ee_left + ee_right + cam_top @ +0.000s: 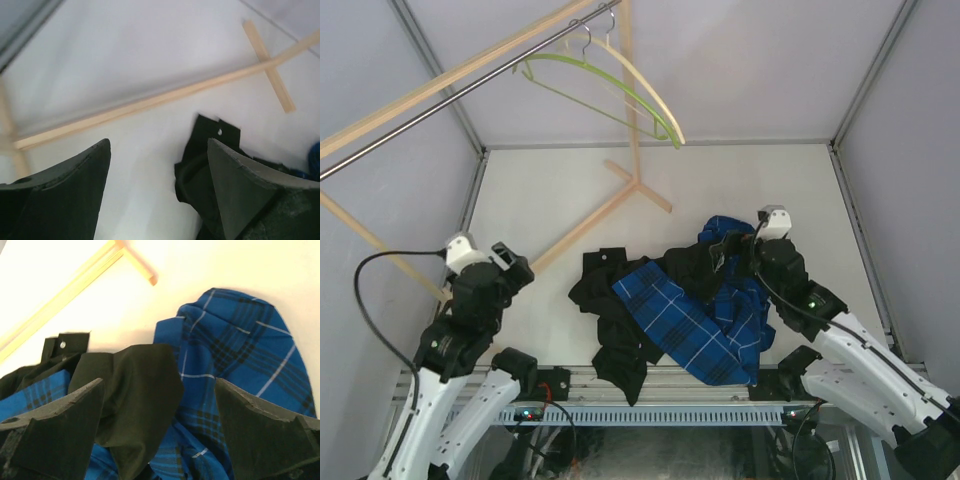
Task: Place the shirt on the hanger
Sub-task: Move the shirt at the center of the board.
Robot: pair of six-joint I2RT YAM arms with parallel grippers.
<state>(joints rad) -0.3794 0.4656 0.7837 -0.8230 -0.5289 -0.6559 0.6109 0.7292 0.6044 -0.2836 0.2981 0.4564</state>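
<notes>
Hovering over shirt (235, 355), right tool (159, 390) wide open, empty.

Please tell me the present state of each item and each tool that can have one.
Blue plaid button-up shirt: crumpled on the table, not hung.
Thin lime-green clothes hanger: hanging on the metal rail, empty.
Pale cream hanger: hanging beside it, empty.
Plain black garment: crumpled, tangled with the shirt.
Left tool: open, empty.
Right tool: open, empty, above the shirt.
</notes>
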